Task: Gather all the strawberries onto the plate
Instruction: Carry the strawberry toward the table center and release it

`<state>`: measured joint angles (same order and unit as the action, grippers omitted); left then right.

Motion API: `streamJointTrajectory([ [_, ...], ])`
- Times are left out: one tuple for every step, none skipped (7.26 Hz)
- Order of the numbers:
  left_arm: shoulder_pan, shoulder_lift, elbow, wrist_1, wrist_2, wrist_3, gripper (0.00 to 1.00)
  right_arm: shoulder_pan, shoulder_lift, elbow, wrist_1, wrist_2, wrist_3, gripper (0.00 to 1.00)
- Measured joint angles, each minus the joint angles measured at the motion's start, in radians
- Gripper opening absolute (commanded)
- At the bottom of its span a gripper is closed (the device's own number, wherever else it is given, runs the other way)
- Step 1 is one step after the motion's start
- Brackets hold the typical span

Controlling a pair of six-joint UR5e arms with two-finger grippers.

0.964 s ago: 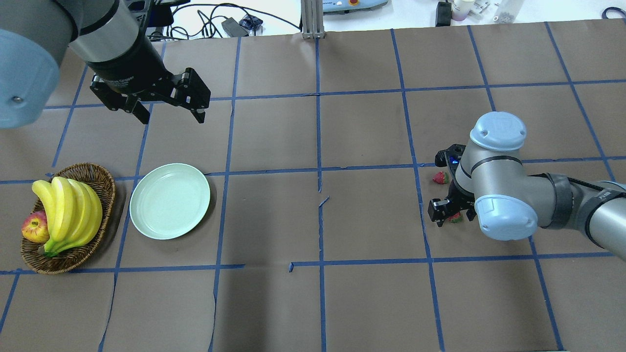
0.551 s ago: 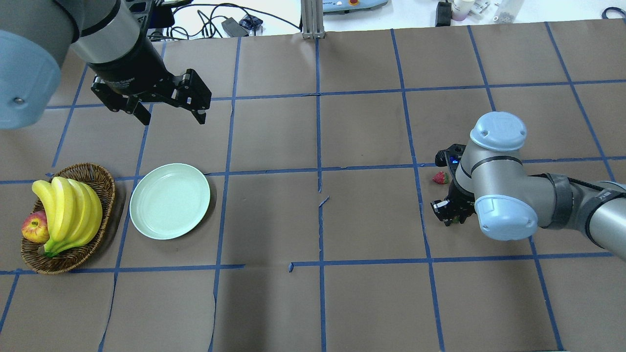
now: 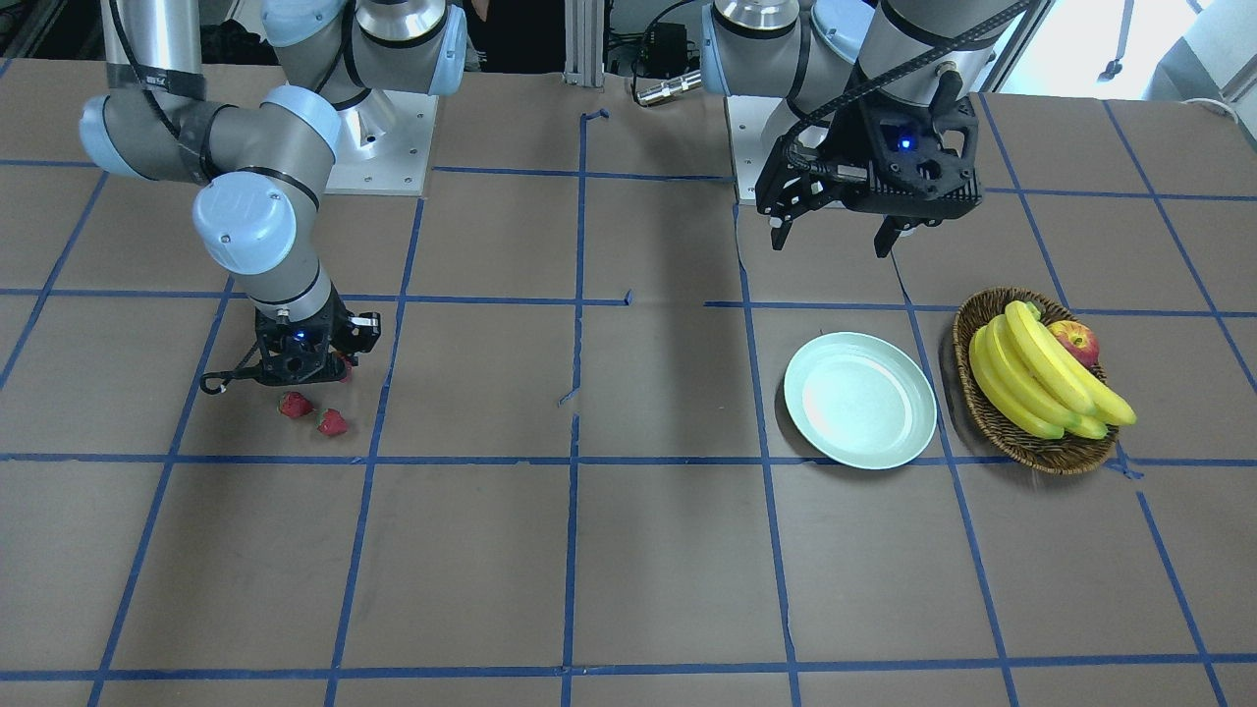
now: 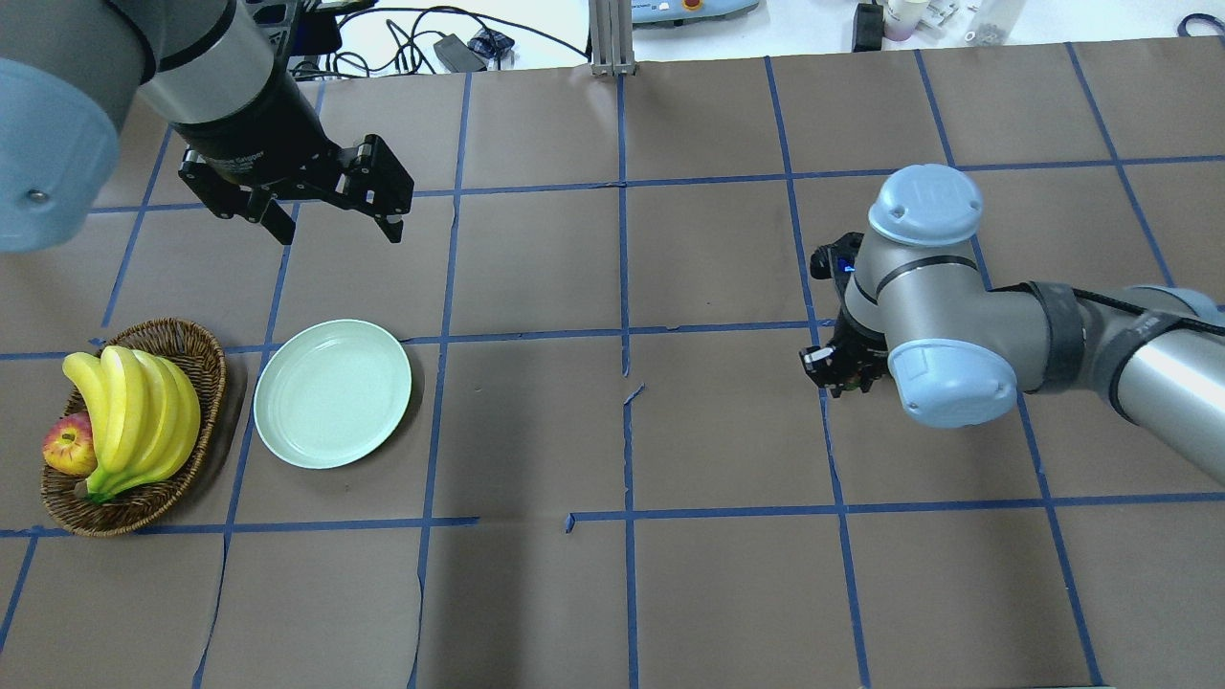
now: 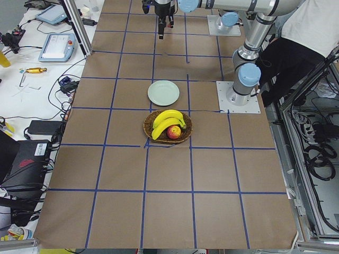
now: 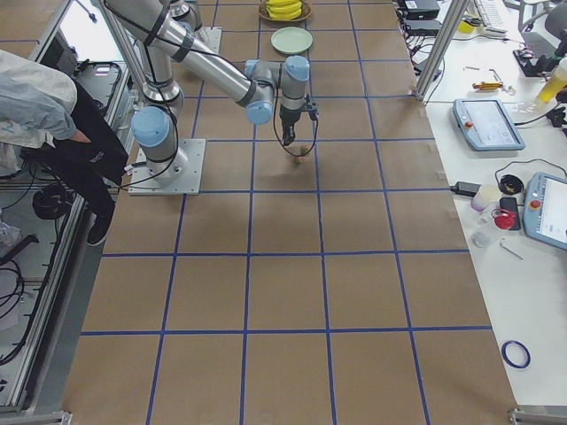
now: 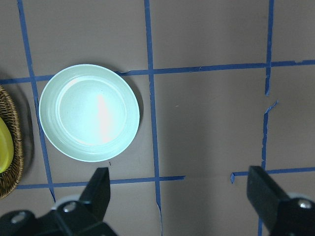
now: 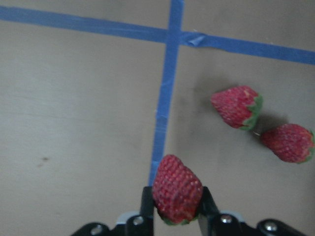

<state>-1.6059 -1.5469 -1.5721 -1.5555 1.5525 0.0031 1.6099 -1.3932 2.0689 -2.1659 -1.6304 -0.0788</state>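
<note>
Brown gridded tabletop (image 4: 727, 431) separates the plate (image 4: 332, 393), at the overhead view's left, from the right gripper (image 8: 175, 209), clenched on a strawberry (image 8: 176, 194). Carry it steadily and release low over the plate's centre. The left gripper (image 4: 339, 230) hangs spread and empty.

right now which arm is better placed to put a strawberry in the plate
Right: the right gripper is shut on a strawberry. The left gripper hangs open and empty near the plate.
</note>
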Motion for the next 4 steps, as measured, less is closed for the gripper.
streamJointTrajectory([
  [0.0, 0.0, 0.001, 0.0, 0.0, 0.0, 1.0, 0.094, 0.01, -0.059, 0.04, 0.036, 0.141, 0.0],
  [0.0, 0.0, 0.001, 0.0, 0.0, 0.0, 1.0, 0.189, 0.029, -0.095, 0.052, 0.096, 0.288, 0.0],
  [0.0, 0.0, 0.001, 0.0, 0.0, 0.0, 1.0, 0.293, 0.06, -0.114, 0.033, 0.142, 0.432, 0.0],
  [0.0, 0.001, 0.002, 0.0, 0.0, 0.0, 1.0, 0.38, 0.098, -0.122, -0.006, 0.16, 0.54, 0.0],
])
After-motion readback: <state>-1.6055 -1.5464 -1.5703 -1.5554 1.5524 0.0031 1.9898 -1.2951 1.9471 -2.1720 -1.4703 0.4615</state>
